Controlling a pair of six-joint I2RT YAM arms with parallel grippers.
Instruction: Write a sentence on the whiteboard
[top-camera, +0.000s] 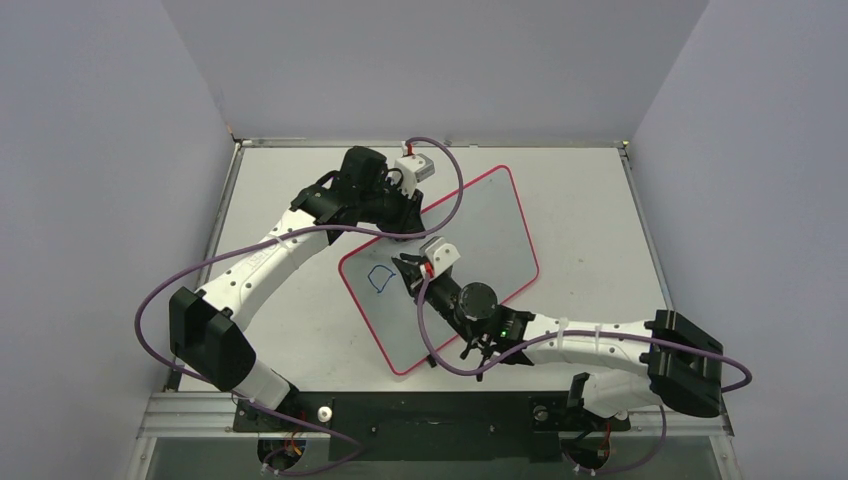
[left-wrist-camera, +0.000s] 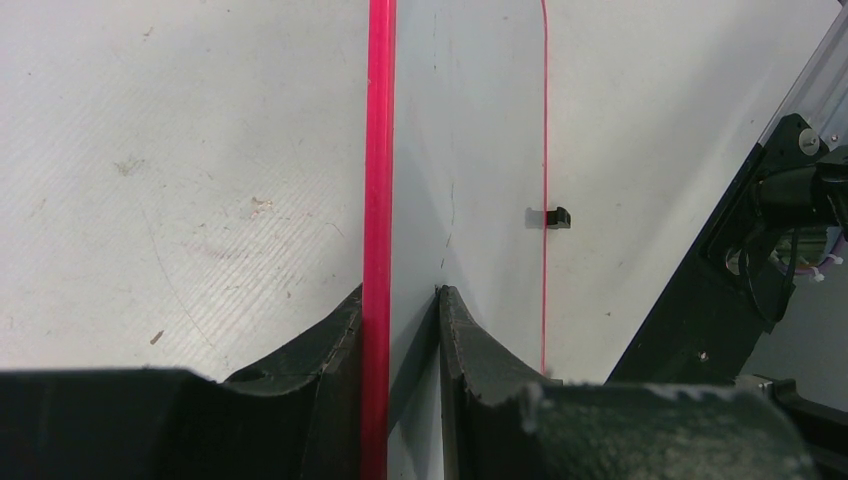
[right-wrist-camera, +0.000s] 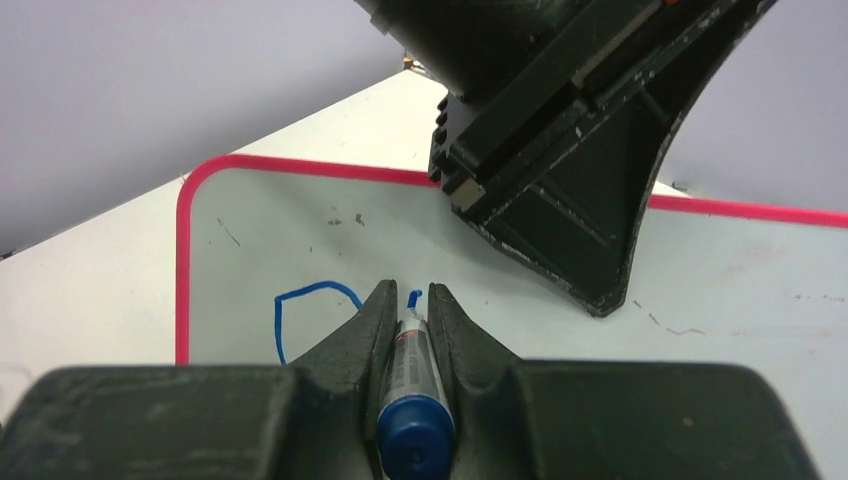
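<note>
Top external, I see the whiteboard (top-camera: 490, 230) held up at a tilt, left pincer (left-wrist-camera: 400, 292) pinching its red rim, right pincer (right-wrist-camera: 409, 290) pinching a blue marker (right-wrist-camera: 412, 380), tip forward at the board, the sentence (right-wrist-camera: 318, 286) just one blue looped shape near a corner.

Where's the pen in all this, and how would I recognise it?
Find the large white, pink-rimmed whiteboard. At its left end the right gripper pinches a slim blue-ended marker, the only pen here, its tip by the blue scrawl.
</note>
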